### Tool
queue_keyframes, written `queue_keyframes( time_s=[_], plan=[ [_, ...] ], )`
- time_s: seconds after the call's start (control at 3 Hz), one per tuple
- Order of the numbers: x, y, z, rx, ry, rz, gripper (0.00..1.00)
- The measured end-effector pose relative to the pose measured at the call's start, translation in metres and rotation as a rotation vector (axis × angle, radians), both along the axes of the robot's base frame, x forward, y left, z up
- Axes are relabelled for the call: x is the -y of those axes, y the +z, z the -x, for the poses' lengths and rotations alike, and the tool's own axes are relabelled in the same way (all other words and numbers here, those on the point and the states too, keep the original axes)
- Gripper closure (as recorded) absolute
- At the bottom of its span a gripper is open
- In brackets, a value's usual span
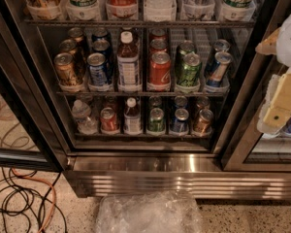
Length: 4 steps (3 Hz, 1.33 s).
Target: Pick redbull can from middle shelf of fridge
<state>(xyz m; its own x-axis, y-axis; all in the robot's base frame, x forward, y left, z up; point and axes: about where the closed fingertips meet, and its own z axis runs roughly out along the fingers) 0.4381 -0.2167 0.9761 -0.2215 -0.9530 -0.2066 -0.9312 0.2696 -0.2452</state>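
1. The pincer [278, 113] hangs at the right edge, in front of the right glass door of the fridge [136, 176]. It looks pale yellow and white.
2. The pincer is spread.
3. The redbull can [218, 69] is to the left of the pincer and a little higher. They do not touch.
4. The can stands at the front right end of the middle shelf [136, 94] and leans a bit.
5. A green can [189, 69] stands just beside the redbull can, farther left of the pincer. A red can [160, 68] comes next.
6. Crinkly clear plastic [148, 212] lies on the floor, low and to the left of the pincer.
7. Cables [19, 198] lie far to its left.
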Motion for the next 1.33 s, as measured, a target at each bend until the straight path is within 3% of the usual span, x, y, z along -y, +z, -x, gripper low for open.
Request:
queue_keyframes(
  time_s=[0.33, 1.0, 1.33],
  plan=[
    [0.0, 0.0, 0.0, 0.0, 0.0, 0.0, 0.0],
    [-0.0034, 0.0032, -0.0075, 0.065, -0.053, -0.062, 0.0],
    [-0.0009, 0.0025, -0.0065, 0.069, -0.109, -0.116, 0.0]
  ],
)
